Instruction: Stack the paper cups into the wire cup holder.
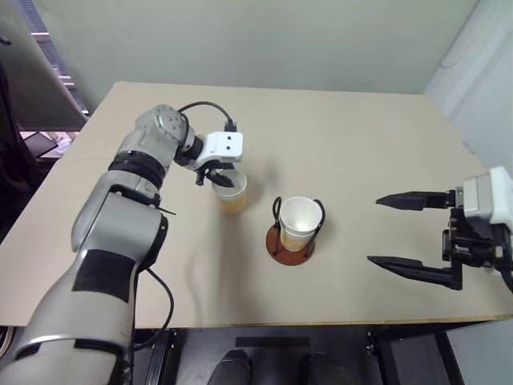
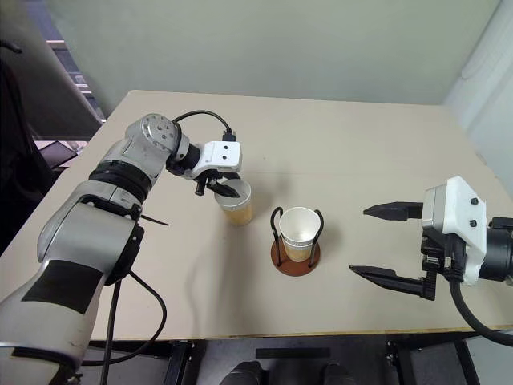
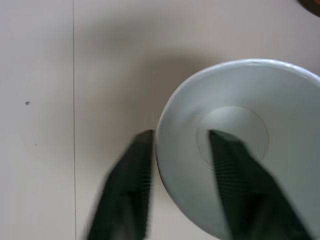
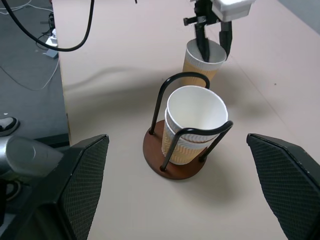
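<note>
A: So, from the left?
B: Left gripper (image 1: 224, 178) straddles the loose cup's (image 1: 231, 192) rim, one finger inside, one outside, jaws closing on it on the bench (image 1: 361, 144).
A: Then?
B: Two cups (image 4: 192, 125) sit nested in the holder (image 1: 291, 241); one left to stack. Right gripper (image 1: 415, 239) hangs wide, empty.

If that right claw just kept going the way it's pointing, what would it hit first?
Most likely the wire cup holder with its stacked paper cups, which sit between the right gripper's open fingers in its wrist view; depth is uncertain.
</note>
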`<state>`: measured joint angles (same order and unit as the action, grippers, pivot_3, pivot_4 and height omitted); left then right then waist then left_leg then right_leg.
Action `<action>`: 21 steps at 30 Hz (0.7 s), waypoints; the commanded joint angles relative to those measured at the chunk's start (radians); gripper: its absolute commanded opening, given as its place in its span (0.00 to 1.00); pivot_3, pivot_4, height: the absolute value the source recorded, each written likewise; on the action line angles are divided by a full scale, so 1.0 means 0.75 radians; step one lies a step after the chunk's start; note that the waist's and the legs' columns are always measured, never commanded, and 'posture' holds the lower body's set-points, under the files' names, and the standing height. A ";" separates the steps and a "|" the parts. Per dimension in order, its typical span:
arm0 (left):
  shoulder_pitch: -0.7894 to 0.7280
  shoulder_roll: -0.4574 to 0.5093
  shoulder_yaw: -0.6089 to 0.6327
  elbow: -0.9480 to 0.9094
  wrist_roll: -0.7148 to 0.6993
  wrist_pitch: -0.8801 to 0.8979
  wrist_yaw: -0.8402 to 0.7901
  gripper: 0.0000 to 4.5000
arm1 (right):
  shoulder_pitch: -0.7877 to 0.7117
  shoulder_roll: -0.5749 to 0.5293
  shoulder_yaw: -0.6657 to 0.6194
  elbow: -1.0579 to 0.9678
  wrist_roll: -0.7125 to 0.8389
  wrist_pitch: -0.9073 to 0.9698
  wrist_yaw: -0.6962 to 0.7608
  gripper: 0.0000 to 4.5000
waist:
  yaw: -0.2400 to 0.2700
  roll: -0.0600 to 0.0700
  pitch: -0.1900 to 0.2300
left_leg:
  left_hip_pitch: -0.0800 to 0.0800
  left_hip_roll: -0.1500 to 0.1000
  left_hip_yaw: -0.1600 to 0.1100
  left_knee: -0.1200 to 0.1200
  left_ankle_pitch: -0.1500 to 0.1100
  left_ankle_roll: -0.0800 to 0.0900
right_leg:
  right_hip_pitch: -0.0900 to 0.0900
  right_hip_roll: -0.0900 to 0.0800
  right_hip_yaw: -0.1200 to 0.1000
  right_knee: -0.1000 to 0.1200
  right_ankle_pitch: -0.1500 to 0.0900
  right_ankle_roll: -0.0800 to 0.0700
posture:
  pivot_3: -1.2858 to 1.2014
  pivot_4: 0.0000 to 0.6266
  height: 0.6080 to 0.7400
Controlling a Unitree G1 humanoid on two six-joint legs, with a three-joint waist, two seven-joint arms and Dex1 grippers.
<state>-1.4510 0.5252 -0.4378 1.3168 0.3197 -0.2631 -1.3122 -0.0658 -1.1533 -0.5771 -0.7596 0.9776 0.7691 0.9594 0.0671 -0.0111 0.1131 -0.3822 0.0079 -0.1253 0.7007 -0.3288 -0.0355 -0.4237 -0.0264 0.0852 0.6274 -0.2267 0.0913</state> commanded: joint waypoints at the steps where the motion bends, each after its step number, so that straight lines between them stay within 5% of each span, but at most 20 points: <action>1: -0.023 0.018 0.049 -0.006 0.004 0.000 -0.001 0.06 | -0.006 -0.009 -0.036 -0.009 -0.012 -0.019 -0.005 1.00 | 0.000 0.000 0.000 | 0.000 0.000 -0.001 0.000 0.000 0.000 | 0.000 0.001 0.000 0.000 0.000 0.000 | 0.52 0.24 1.00; 10: -0.093 0.054 0.216 -0.025 -0.098 0.032 -0.142 0.01 | -0.003 -0.002 0.008 0.041 -0.078 -0.072 0.037 1.00 | -0.002 0.000 0.000 | 0.000 0.000 0.000 0.000 0.000 0.000 | 0.000 0.002 0.000 0.000 0.000 0.000 | 0.52 0.24 1.00; 16: -0.297 -0.027 0.438 -0.110 -0.429 0.128 -0.395 0.01 | -0.018 -0.011 0.037 0.097 -0.137 -0.114 0.074 1.00 | 0.004 -0.001 0.001 | -0.003 -0.007 0.000 0.000 0.000 0.001 | -0.001 0.001 -0.001 -0.002 0.000 0.000 | 0.52 0.24 1.00; 21: -0.295 -0.069 0.219 -0.430 -0.863 0.281 -0.403 0.01 | -0.030 -0.009 0.052 0.110 -0.165 -0.130 0.082 1.00 | -0.006 0.001 0.000 | -0.001 -0.009 0.002 -0.002 0.000 0.008 | 0.001 -0.020 0.002 0.000 -0.002 0.005 | 0.52 0.24 1.00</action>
<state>-1.6762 0.4671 -0.2140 1.0926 -0.2069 -0.0955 -1.5792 -0.0719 -1.1528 -0.5261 -0.6699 0.8581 0.6882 1.0137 0.0626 -0.0103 0.1134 -0.3828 -0.0042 -0.1155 0.6995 -0.3288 -0.0285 -0.4228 -0.0375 0.0842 0.6282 -0.2290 0.0965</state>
